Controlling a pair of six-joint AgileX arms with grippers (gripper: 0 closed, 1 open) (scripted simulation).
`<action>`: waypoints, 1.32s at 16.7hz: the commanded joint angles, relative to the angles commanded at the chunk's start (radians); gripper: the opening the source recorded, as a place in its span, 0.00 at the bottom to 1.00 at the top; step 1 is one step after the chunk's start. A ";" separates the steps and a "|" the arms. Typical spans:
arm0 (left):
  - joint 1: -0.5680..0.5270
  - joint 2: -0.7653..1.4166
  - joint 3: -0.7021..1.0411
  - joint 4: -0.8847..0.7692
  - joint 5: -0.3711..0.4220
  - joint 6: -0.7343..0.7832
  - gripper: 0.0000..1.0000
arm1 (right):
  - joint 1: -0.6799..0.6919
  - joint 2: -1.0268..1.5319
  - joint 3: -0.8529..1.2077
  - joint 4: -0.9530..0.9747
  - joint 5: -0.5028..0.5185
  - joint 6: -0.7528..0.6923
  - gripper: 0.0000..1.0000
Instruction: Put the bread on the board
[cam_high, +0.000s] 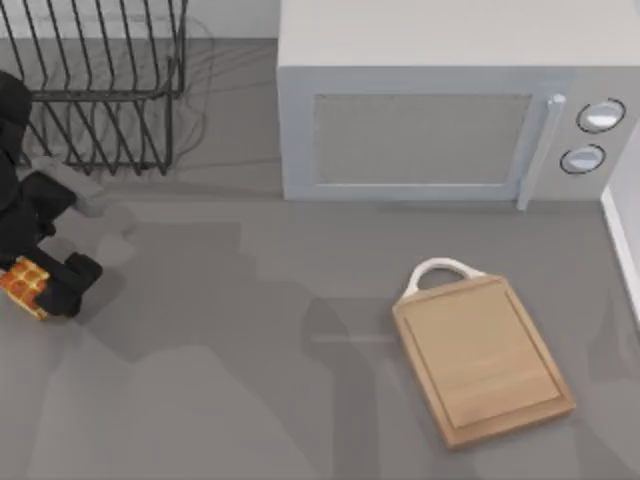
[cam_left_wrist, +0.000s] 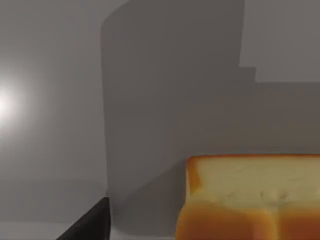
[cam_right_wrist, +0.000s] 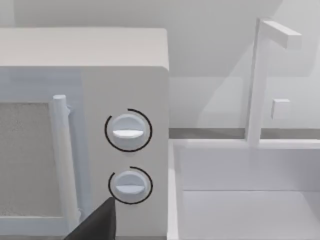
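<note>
One small block of bread (cam_high: 22, 284), orange-brown and bumpy on top with pale yellow sides, sits at the far left edge of the bench (cam_high: 230, 390) in the top view, beside the dark fingers of the left end effector (cam_high: 40, 288); whether its underside touches the bench surface cannot be told. The left wrist view shows the same bread (cam_left_wrist: 252, 197) close up, pale side above a glossy orange edge, with one dark finger (cam_left_wrist: 90, 225) beside it and grey bench beyond. One light-wood board (cam_high: 482, 360) lies flat on the right half of the bench, turned at a slant, with a groove near its edge and its white loop handle (cam_high: 440, 270) pointing toward the microwave; it is bare and well apart from the bread. One grey microwave (cam_high: 450, 100) stands at the back, door shut, with a vertical bar handle (cam_high: 540, 150) and two round dials (cam_high: 592, 135) on its right side. One black wire dish rack (cam_high: 100, 80) stands at the back left, near the left arm. The right wrist view looks at the microwave's dials (cam_right_wrist: 129, 131) and, beside them, a white sink basin (cam_right_wrist: 240, 200) with a white tap (cam_right_wrist: 262, 75); one dark fingertip (cam_right_wrist: 97, 225) of the right end effector shows at the edge of that view, and whether that end effector is apart or together cannot be told.
</note>
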 joint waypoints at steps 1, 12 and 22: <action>0.000 0.000 0.000 0.000 0.000 0.000 1.00 | 0.000 0.000 0.000 0.000 0.000 0.000 1.00; 0.000 0.000 0.000 0.000 0.000 0.000 0.25 | 0.000 0.000 0.000 0.000 0.000 0.000 1.00; 0.000 0.000 0.000 0.000 0.000 0.000 0.00 | 0.000 0.000 0.000 0.000 0.000 0.000 1.00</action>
